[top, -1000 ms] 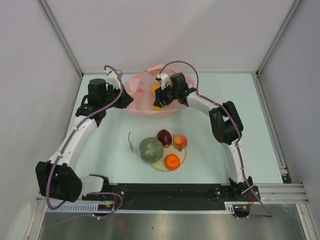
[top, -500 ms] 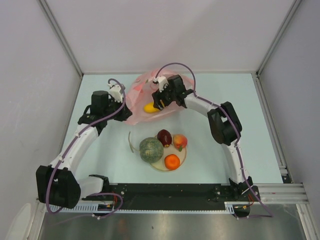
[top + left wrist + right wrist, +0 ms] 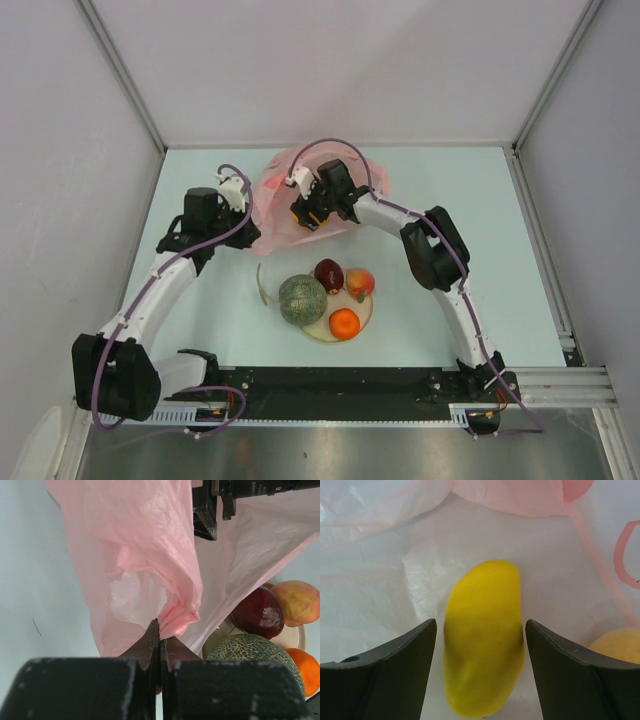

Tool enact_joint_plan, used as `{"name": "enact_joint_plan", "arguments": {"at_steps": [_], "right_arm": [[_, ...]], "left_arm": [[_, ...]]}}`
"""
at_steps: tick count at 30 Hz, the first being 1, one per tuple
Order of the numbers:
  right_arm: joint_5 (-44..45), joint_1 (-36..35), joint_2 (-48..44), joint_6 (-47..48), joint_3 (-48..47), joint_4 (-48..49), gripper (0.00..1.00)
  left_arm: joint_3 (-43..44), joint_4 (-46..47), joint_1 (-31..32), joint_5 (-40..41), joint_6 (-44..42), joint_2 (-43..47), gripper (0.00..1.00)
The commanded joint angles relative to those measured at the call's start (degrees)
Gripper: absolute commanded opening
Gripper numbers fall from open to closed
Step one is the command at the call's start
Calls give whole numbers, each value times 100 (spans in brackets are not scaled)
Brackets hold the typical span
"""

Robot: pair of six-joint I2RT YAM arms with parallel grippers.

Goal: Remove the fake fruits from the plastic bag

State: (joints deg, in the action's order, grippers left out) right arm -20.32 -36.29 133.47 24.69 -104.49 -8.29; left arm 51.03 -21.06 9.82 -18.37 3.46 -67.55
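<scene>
The pink plastic bag (image 3: 275,190) lies at the back middle of the table. My left gripper (image 3: 160,630) is shut on a bunched fold of the bag (image 3: 150,555) and holds it up. My right gripper (image 3: 480,625) is inside the bag, open, its fingers on either side of the yellow oblong fruit (image 3: 482,640) with small gaps. A second round yellowish fruit (image 3: 620,645) lies beside it. In the top view the right gripper (image 3: 308,208) covers these fruits. The melon (image 3: 302,298), dark red apple (image 3: 328,274), peach-coloured fruit (image 3: 360,283) and orange (image 3: 344,323) sit on the cream plate (image 3: 372,312).
A thin curved pale strip (image 3: 262,285) lies on the table left of the plate. The left wrist view shows the melon (image 3: 250,652), the apple (image 3: 260,612) and the plate (image 3: 292,637) close behind the bag. Walls enclose the table's back and sides.
My right gripper has moved left and deeper into the bag, over the yellow fruit. The left gripper has drawn the bag edge slightly nearer.
</scene>
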Motion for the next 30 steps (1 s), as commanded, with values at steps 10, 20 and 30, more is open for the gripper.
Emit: {"name": "enact_joint_plan", "arguments": {"at_steps": [10,20,30], "right_arm": [[-59,105,-171,46,-292,-67,45],[-745,-27,-2210,168,1044,127,26],[-1123,-369,-3626,115,2028,-471,7]], "left_arm": [[188,199,-42,-79,-12,-100,0],[812,225,-42,-281,312,-768,0],[1269,427,-16,-334,453,-953,0]]}}
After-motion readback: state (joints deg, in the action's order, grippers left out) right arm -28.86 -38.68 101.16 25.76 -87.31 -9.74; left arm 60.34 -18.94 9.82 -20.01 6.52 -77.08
